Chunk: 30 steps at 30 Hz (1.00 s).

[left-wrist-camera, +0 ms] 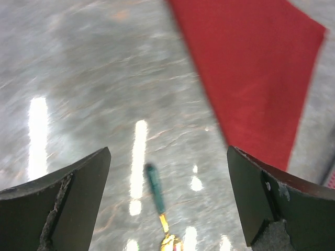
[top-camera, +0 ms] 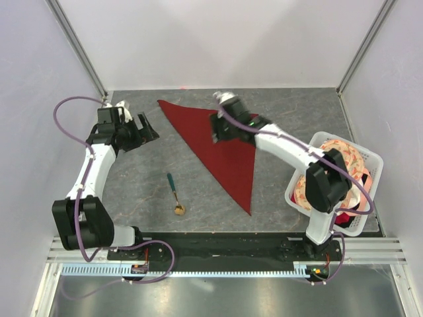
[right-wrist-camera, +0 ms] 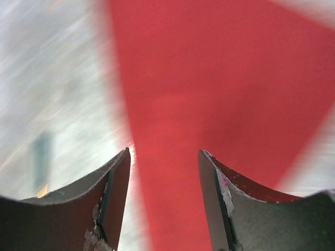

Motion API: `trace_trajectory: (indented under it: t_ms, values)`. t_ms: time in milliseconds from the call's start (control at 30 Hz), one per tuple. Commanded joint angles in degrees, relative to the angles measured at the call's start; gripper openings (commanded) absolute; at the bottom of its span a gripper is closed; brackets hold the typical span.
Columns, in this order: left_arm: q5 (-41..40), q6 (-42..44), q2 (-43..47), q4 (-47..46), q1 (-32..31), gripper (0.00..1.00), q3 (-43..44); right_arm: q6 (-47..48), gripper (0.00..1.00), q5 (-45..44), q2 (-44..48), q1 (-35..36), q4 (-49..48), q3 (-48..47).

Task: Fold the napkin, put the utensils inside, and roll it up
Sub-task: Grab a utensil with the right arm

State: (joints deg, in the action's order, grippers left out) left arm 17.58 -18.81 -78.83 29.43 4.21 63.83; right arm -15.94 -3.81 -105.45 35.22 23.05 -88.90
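Note:
The dark red napkin (top-camera: 221, 155) lies folded into a triangle on the grey table, its long edge running from far left to near right. It also shows in the left wrist view (left-wrist-camera: 256, 73) and the right wrist view (right-wrist-camera: 220, 104). The spoon (top-camera: 175, 193), green handle and gold bowl, lies on the table left of the napkin, and shows in the left wrist view (left-wrist-camera: 157, 198). My left gripper (top-camera: 147, 129) is open and empty, above bare table left of the napkin's far corner. My right gripper (top-camera: 216, 130) is partly open and empty, over the napkin's upper part.
A white basket (top-camera: 370, 158) holding a peach-and-cream floral cloth (top-camera: 344, 165) stands at the right edge of the table, beside the right arm. White walls close in the far side and both sides.

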Motion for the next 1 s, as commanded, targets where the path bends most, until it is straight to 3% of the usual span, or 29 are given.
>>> trace_trajectory:
  t_ms: [0,167,333,833,967]
  values:
    - [-2.20,-0.44,5.00,-2.01,0.98,1.00,-3.01,-7.86,0.61,3.11,-0.71,11.16,0.77,2.95]
    - [-3.43,-0.09,6.75,-1.92,0.98,1.00,-2.75,-11.47,0.61,1.62,-6.07,21.62,0.86,-0.74]
    - [-4.05,0.00,8.07,-1.92,0.98,1.00,-3.19,-12.44,0.57,0.13,-13.46,25.85,2.00,-7.23]
    - [-2.11,-1.50,8.60,-2.89,0.98,1.00,-3.54,-11.22,0.50,-1.98,-26.73,27.18,5.16,-19.37]
    - [-1.94,-1.49,8.60,-2.98,1.07,1.00,-3.45,-10.43,0.45,-3.65,-28.84,27.18,6.39,-20.34]
